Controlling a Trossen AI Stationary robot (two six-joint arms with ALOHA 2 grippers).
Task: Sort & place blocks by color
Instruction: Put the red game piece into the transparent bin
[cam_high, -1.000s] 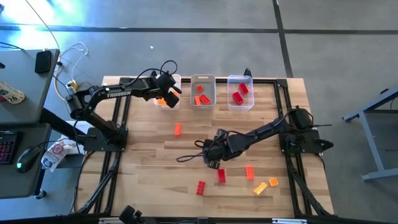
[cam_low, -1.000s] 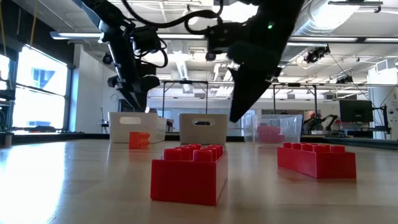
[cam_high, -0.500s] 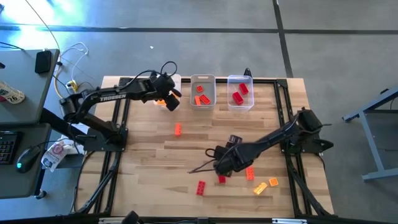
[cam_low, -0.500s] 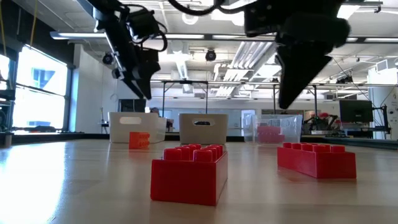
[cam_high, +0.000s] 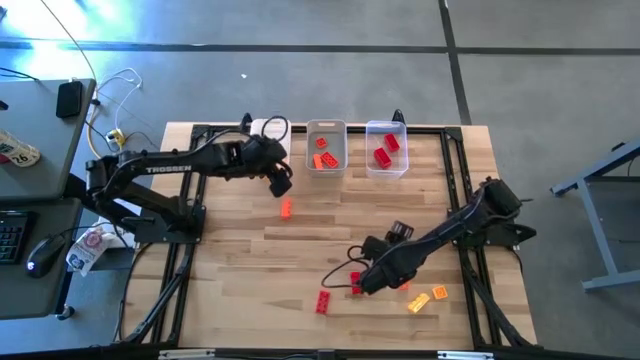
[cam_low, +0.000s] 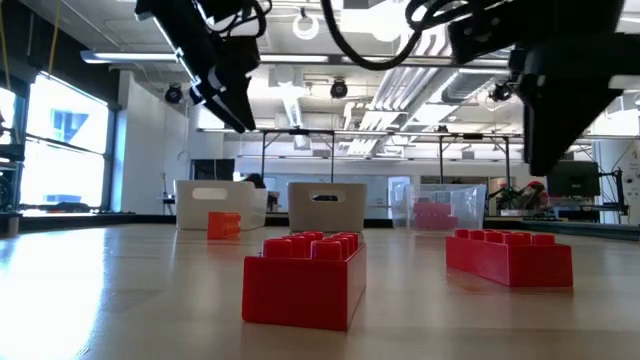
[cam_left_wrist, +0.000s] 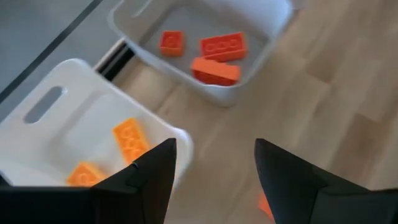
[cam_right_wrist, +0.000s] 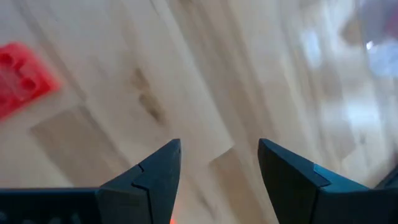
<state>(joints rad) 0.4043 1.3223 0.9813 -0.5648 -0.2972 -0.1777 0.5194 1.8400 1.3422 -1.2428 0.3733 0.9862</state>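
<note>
Table (cam_high: 250, 250): wooden, seen from above in the high view, with three bins in a row along its upper edge.

White bin (cam_left_wrist: 74, 124): leftmost in the row; two yellow-orange blocks (cam_left_wrist: 130, 140) are seen inside in the left wrist view. In the high view it is largely covered by the left arm.

Grey bin (cam_high: 325, 147): middle of the row; three orange-red and red blocks (cam_high: 324, 157) are held in it.

Clear bin (cam_high: 386, 148): rightmost in the row; two red blocks (cam_high: 386, 150) are held in it.

Loose blocks: one orange block (cam_high: 286, 208) left of centre on the table; one red block (cam_high: 323, 302) in the lower middle; a second red block (cam_high: 354, 283) just beside the right gripper; one orange-red block (cam_high: 402, 282) and two yellow-orange blocks (cam_high: 428, 297) in the lower right.

Left gripper (cam_high: 281, 180): found in the upper middle of the high view, above the table just below the white and grey bins; fingers are about half open, nothing between them.

Right gripper (cam_high: 362, 283): found low over the lower middle of the table, beside the second red block; fingers are about half open and empty.
</note>
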